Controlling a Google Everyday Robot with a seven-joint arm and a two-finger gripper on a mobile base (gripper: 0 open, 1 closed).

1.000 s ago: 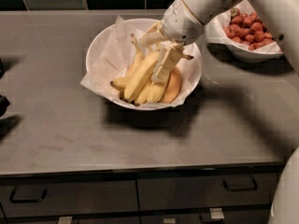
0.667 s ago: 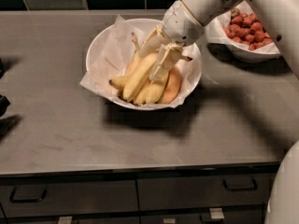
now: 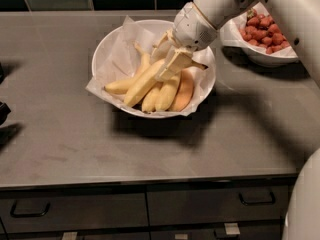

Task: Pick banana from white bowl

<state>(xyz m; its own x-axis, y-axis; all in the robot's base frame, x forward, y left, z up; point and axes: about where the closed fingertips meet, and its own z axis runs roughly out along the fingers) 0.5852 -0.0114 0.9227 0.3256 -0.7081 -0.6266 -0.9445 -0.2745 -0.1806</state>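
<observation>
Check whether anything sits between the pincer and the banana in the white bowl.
Nothing foreign does. The pincer hangs low inside the white bowl, over the fruit pile. The long curved banana lies between its fingers, pressed against a straighter banana that sits directly under the pincer and may crowd the grasp.

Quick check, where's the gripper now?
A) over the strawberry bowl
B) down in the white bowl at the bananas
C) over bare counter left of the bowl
B: the gripper sits low inside the white bowl, right at the bananas, apart from the strawberry bowl.
</observation>
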